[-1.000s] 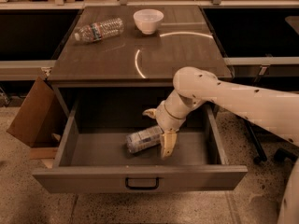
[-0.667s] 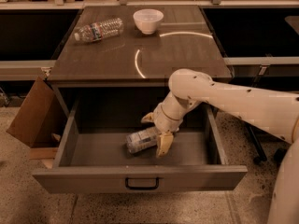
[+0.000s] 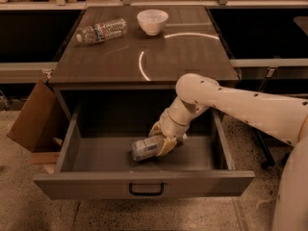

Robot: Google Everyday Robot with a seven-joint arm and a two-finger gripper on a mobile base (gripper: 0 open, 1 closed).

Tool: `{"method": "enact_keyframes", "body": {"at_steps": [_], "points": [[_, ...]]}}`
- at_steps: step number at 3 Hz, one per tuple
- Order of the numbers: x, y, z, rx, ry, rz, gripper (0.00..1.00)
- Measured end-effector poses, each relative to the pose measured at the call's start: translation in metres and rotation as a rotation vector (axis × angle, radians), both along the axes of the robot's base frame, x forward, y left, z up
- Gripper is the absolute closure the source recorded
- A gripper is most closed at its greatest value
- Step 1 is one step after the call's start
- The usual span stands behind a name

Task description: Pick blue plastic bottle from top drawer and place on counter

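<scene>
The blue plastic bottle [image 3: 145, 148] lies on its side in the open top drawer [image 3: 144, 183], a little right of its middle. My gripper [image 3: 162, 139] reaches down into the drawer and sits at the bottle's right end, one yellowish finger above it and one below it. The bottle rests on the drawer floor. The counter [image 3: 192, 57] above the drawer is a glossy grey-brown top.
A longer ribbed clear bottle [image 3: 102, 30] lies at the counter's back left. A white bowl [image 3: 152, 21] stands at the back middle. A brown cardboard box [image 3: 33, 119] stands on the floor left of the drawer. My white arm [image 3: 250, 107] comes in from the right.
My gripper has moved left and lower, from beside the bottle's right end to straddling it. The bottle has stayed where it lay.
</scene>
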State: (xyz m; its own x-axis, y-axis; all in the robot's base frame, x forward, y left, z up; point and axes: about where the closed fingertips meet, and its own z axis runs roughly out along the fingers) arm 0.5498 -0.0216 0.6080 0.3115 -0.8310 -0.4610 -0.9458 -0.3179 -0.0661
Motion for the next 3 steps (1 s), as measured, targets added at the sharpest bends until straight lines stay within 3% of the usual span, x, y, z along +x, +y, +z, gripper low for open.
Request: {"method": "enact_keyframes", "body": {"at_steps": [1,3], "points": [[-0.001,-0.032,0.036,0.071,-0.038,-0.081,1.00],[-0.002,-0.111,0.124,0.098,-0.167,-0.256,1.00]]}}
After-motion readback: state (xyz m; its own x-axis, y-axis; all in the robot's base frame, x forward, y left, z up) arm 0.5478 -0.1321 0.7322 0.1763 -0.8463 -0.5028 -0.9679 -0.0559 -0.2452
